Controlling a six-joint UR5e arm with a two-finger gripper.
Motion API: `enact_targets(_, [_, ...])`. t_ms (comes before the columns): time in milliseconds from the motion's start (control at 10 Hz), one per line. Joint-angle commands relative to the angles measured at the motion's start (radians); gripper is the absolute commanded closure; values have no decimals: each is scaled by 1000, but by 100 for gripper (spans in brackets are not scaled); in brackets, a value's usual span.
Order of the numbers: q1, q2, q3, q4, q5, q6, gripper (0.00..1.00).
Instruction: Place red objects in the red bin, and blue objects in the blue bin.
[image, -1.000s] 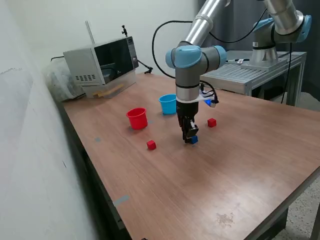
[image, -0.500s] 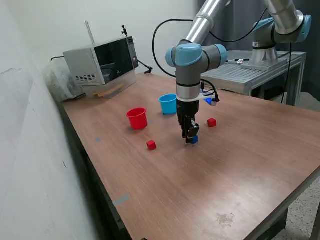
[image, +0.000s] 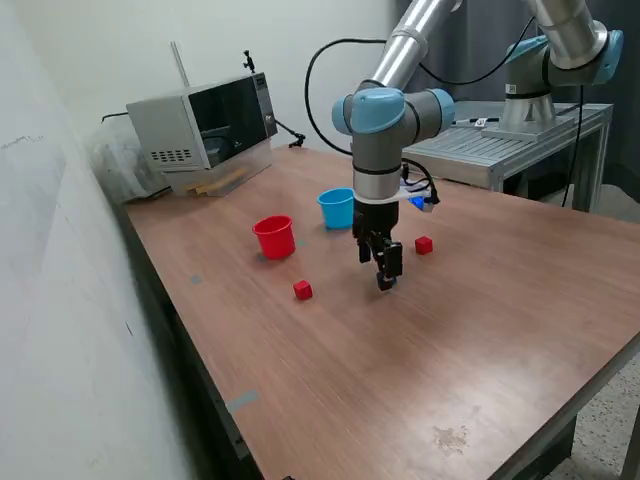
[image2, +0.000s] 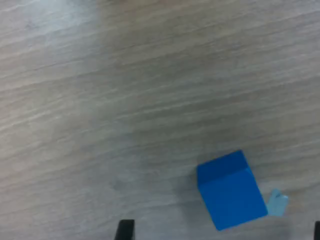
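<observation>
One dark blue cube (image2: 231, 190) is on record, seen in the wrist view lying on the wood-grain table (image2: 125, 100), tilted against the grain, with a small pale blue scrap (image2: 276, 203) touching one corner; in the exterior view this cube is hidden behind the gripper (image: 384, 277). No second blue cube shows in either view. Two red cubes are counted: one red cube (image: 302, 290) sits toward the exterior view's left of the gripper, the other red cube (image: 424, 245) toward the exterior view's right, both near the gripper but clear of it. One red cup (image: 274, 237) stands upright, and one light blue cup (image: 336, 208) stands upright near it, farther back on the table; the two cups do not touch. The gripper points straight down at the table between the two red cubes. Two dark finger tips (image2: 125, 230) show at the picture edges in the wrist view, well apart, so the gripper is spread and pinches nothing; the blue cube lies between them untouched. At the far corner of the table stands one microwave oven (image: 205, 125). No brand, label or writing can be read on any item.
</observation>
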Motion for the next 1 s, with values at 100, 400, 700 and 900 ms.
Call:
enact_targets(100, [-5, -1, 13, -1, 0, -58, 0])
enact_targets(400, [-5, -10, 30, -2, 8, -118, 0])
enact_targets(700, [-5, -30, 56, -2, 31, -179, 0])
enact_targets(900, [-5, -53, 82, -2, 40, -198, 0])
